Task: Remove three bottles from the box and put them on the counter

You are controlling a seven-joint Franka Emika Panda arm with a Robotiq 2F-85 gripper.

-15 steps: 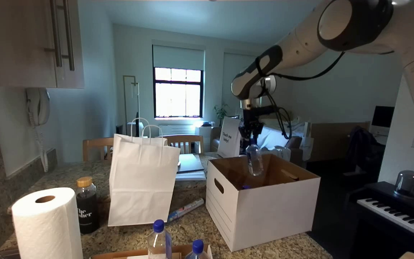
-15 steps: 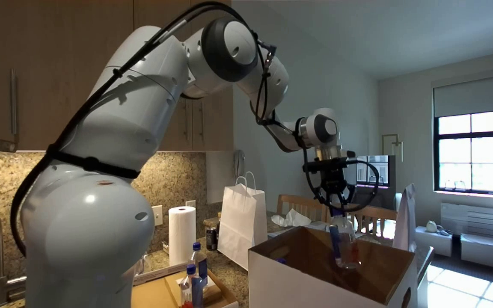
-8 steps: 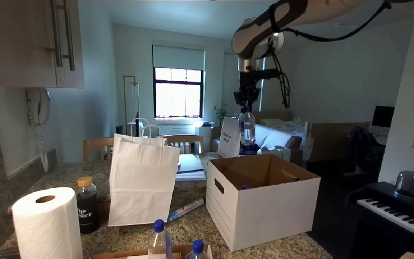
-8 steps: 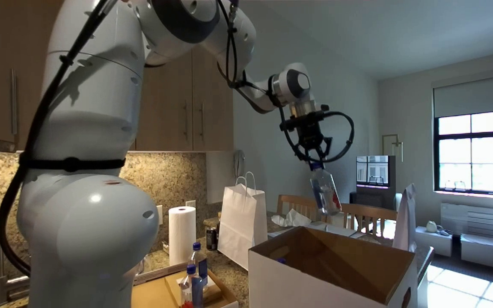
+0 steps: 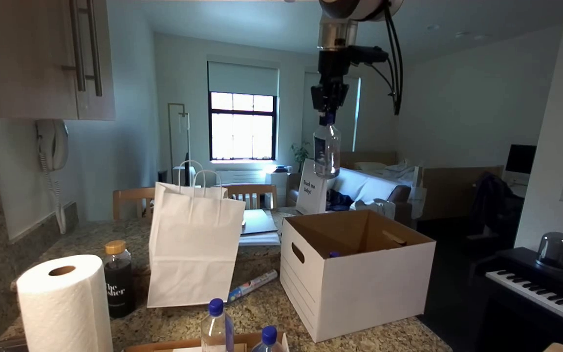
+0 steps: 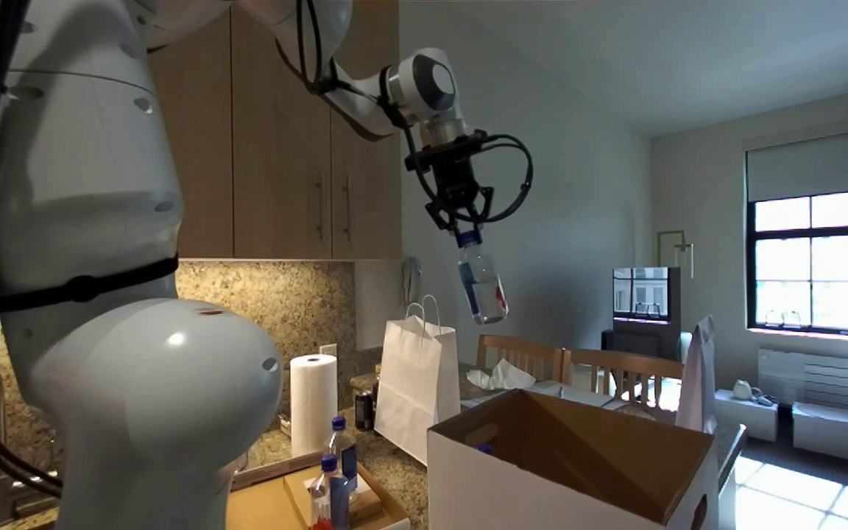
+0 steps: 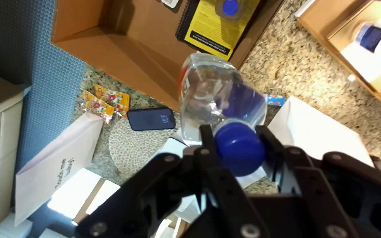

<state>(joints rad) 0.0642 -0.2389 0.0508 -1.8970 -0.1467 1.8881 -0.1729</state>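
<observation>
"While both exterior views give you only a blue cap (image 5: 334, 254) down in the box (image 5: 374, 288), your wrist view looks right in and shows the boxed bottle (image 7: 231, 8), with a yellow book (image 7: 210, 28) under or beside it; which of those, I can't tell you."

"It gives you the phone (image 7: 151, 119) as well, lying near the box. The piano (image 5: 538, 293), though, you get only in an exterior view."

"And your gripper (image 7: 235, 140)?"

"Its jaws are narrow, pinched on the cap of the held bottle (image 6: 481, 283), which you see leaning in an exterior view."

"A second ago you had that bottle's base down inside the box. Now the whole of it hangs above the rim, and your gripper is higher too. The box stands where it stood, and the cap inside it shows in the same spot."

"So do your standing bottles (image 6: 330, 493). Shall we count for you?"

"Four blue-topped bottles: one in your grip, one in the box, two upright in the shallow tray (image 6: 262, 508) on the counter (image 7: 293, 62). Besides those you have one open box, one handled paper bag (image 5: 196, 249), one roll of paper towels (image 5: 64, 303), one phone, one yellow book and, further back, two wooden chairs (image 5: 132, 195)."
</observation>
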